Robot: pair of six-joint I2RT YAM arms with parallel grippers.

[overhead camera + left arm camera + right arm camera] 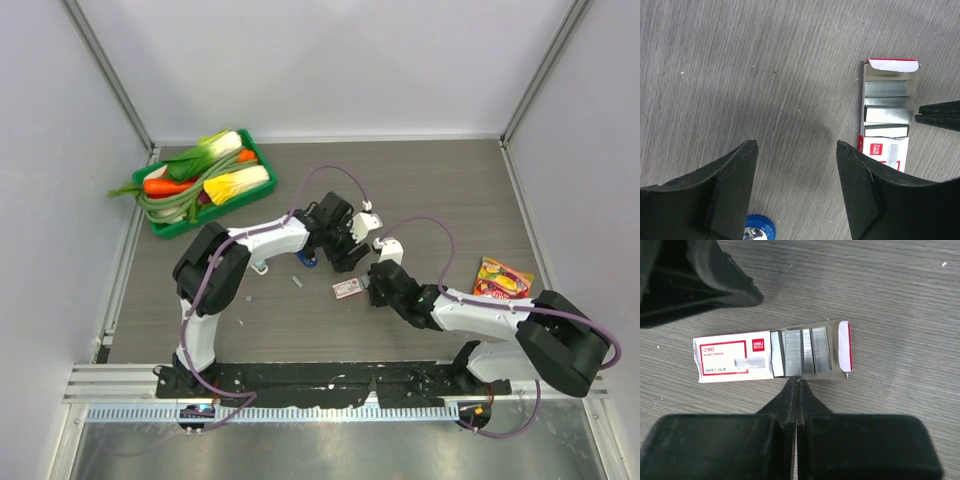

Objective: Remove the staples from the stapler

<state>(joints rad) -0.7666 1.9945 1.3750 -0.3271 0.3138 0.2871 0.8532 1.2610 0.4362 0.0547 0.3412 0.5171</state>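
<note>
the right hand (797, 385) is shut tight, its fingers pressed into one thin blade whose tip touches the long edge of the open staple box (772, 357), right where the silver refill rows show. the left hand (796, 150) hangs open and empty above bare desk (715, 60). the box lies off to one side of it, and a bit of blue and chrome, which i take for the stapler (760, 231), sits by one of its fingers. in the top view the staples (297, 283), a short grey strip, lie loose on the desk left of the box, near the blue stapler and apart from both hands.

so the strip looks to be out already, and the step in hand seems to be tidying at the box. the right hand should push slow and square to the box's side. light cardboard will spin or skid if pushed off-centre, and the refill rows could spill from the open flap. the left hand could come down at the far edge as a stop. the loose strip is thin and flat, so picking it up calls for a low, narrow pinch.
</note>
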